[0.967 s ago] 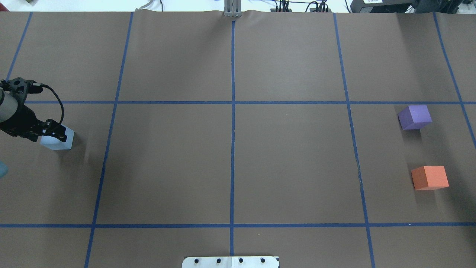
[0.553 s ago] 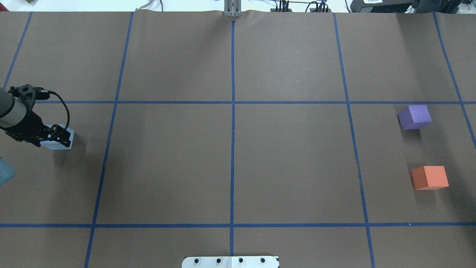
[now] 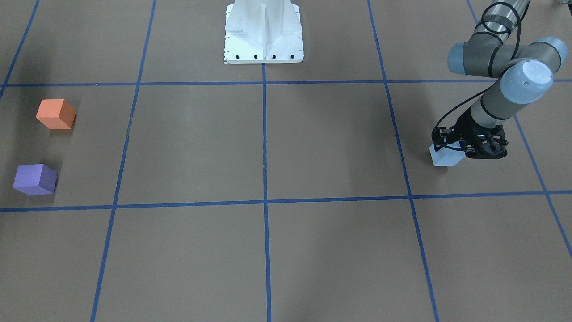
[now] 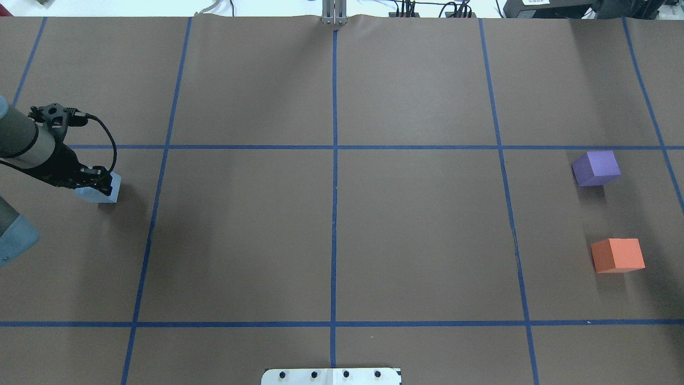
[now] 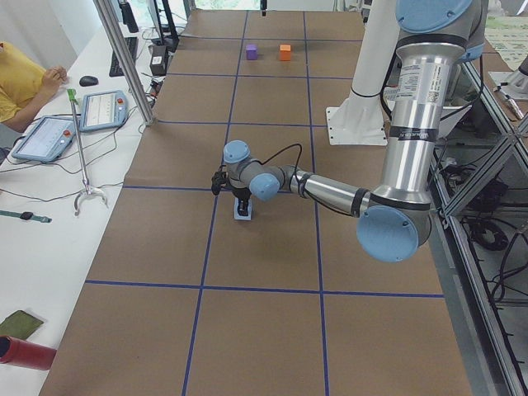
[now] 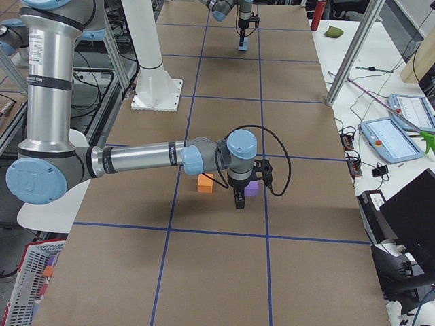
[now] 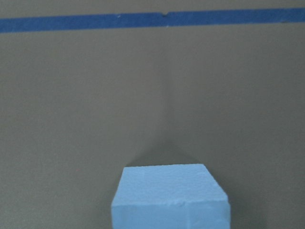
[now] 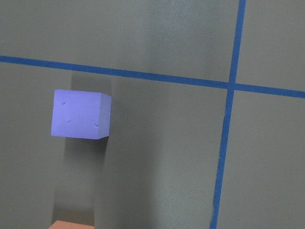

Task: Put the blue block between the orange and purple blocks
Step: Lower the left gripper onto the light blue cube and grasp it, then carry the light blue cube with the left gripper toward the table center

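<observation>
The pale blue block is held in my left gripper at the table's far left; the gripper is shut on it. The block fills the bottom of the left wrist view, with its shadow on the paper beyond. In the front-facing view the block hangs under the gripper. The purple block and the orange block sit at the far right, with a gap between them. My right gripper hovers over those two blocks; I cannot tell whether it is open or shut. The right wrist view shows the purple block.
Brown paper with blue tape grid lines covers the table. The robot's white base plate is at the near edge. An operator, tablets and cables are on a side table beyond the far edge.
My left gripper has moved to the right and a little farther from the robot, and the blue block has moved with it. The purple and orange blocks have not moved.
</observation>
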Tool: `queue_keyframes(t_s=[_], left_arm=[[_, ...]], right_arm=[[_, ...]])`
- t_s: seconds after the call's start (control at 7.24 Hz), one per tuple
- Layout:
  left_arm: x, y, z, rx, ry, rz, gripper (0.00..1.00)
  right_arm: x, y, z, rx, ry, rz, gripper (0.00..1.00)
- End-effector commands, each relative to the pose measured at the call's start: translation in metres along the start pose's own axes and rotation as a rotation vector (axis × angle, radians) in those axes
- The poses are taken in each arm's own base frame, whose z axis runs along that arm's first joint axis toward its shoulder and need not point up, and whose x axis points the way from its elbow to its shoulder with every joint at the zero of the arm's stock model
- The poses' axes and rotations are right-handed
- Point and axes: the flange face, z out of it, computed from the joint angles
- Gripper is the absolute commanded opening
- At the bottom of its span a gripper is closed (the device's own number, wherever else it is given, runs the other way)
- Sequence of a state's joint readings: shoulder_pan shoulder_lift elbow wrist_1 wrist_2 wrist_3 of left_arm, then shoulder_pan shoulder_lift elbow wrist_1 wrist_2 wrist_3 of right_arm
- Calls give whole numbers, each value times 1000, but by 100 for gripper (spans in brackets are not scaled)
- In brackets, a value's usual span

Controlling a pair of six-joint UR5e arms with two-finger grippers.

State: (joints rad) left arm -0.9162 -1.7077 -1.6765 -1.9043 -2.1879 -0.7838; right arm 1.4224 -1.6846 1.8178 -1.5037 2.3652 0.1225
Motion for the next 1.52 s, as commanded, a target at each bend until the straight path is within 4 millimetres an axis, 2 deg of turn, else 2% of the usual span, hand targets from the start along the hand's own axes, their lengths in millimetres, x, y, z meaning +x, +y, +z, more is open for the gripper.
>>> queue_keyframes(t_s=[0.0, 0.28, 0.41, 0.55, 0.69, 0.83, 0.97, 1.11, 1.24, 1.38], left_arm=[[101, -29, -56, 43, 50, -84, 0], [284, 19, -30, -5, 129, -152, 0], [371, 37, -40, -5, 127, -145, 0], [450, 52, -46, -13, 96, -137, 0], [521, 41, -40, -12, 80, -152, 0], [574, 26, -20, -29, 34, -164, 0], [601, 19, -2, 3, 57, -146, 0], [608, 21, 10, 30, 83, -127, 0], [612, 21, 12, 28, 83, -125, 31], [613, 19, 13, 31, 78, -128, 75]], right_arm=[[-2, -1, -1, 12, -3, -11, 100], [-3, -2, -1, 13, -4, -14, 100], [-4, -3, -1, 14, -4, -17, 100], [-7, -4, 0, 10, -8, -21, 100], [-11, -4, 3, 1, -23, -29, 100], [-14, -5, 4, 0, -27, -33, 100], [-17, -6, 6, -5, -29, -38, 100], [-21, -7, 8, -7, -31, -45, 100], [-26, -10, 8, -9, -32, -53, 100], [-29, -11, 10, -12, -38, -59, 100]])
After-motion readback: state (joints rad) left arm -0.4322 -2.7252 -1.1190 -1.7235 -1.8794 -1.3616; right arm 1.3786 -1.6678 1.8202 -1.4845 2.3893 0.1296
